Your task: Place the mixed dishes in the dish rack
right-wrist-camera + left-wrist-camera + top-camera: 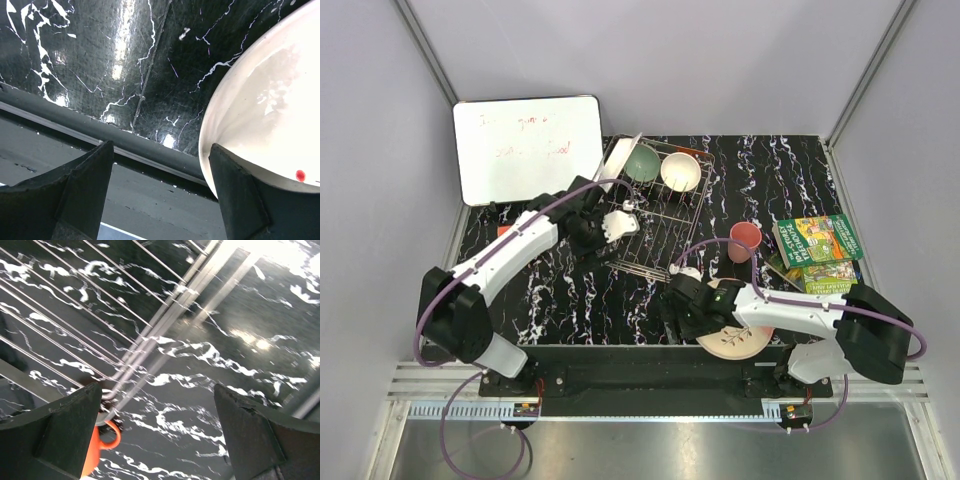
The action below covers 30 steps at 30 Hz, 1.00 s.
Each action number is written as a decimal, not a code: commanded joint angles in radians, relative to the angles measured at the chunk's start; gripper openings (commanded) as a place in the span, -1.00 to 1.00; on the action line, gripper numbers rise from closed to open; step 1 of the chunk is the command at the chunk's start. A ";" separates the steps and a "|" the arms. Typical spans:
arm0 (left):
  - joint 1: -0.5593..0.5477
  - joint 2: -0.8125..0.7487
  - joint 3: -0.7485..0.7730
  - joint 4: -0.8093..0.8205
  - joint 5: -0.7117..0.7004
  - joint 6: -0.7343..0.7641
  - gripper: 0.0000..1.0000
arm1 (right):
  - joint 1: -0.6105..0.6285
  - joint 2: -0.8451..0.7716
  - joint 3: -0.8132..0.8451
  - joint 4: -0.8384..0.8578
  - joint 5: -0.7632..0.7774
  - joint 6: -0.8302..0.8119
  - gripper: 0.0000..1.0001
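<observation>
Left wrist view – left claw [157,410] wide open above dish rack [165,320] rim, orange mug [91,455] beside one finger; right claw [160,170] open too – beside large plate [270,110] near counter [125,60] edge.

From above and behind the arm bases, we look steeply down on the whole black white-veined marble table [570,290]. Our left wrist view sits very close over the silver wire dish rack [75,305], sharing its bars with the overhead view. Our right wrist view hovers low by what seems to be the table's near edge, sharing the large cream plate [270,100] with the overhead.
</observation>
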 commanded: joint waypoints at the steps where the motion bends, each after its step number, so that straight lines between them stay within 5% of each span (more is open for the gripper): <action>1: -0.006 0.045 0.019 0.141 -0.035 -0.024 0.98 | 0.033 0.013 -0.055 0.077 -0.110 0.085 0.66; 18: -0.149 0.268 0.220 0.236 -0.035 -0.136 0.98 | 0.036 0.094 0.007 0.080 -0.137 -0.022 0.63; 30: -0.156 0.271 0.298 0.266 -0.107 -0.201 0.98 | 0.037 0.328 0.241 0.053 -0.171 -0.303 0.64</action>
